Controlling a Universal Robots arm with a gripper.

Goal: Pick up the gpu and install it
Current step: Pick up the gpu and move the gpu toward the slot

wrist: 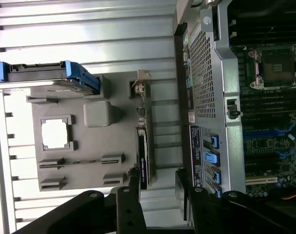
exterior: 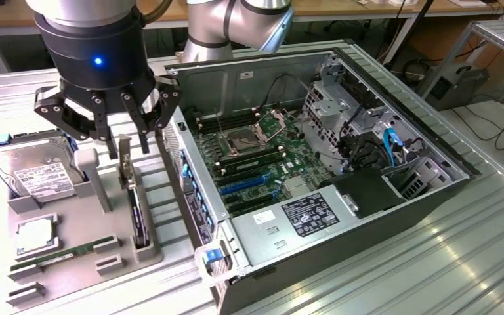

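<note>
Hovering above the gpu (exterior: 137, 213) — tool (exterior: 132, 146) spread open

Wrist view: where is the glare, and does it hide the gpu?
Wrist view: glare washes out the table slats and the square chip in the tray, not the dark gpu. Exterior view: even light, no glare on the tray.

One gpu (exterior: 136, 211), one hard drive (exterior: 37, 174), one memory stick (exterior: 61, 252), one processor chip (exterior: 35, 235), one computer case (exterior: 234, 79) (opened)
</note>
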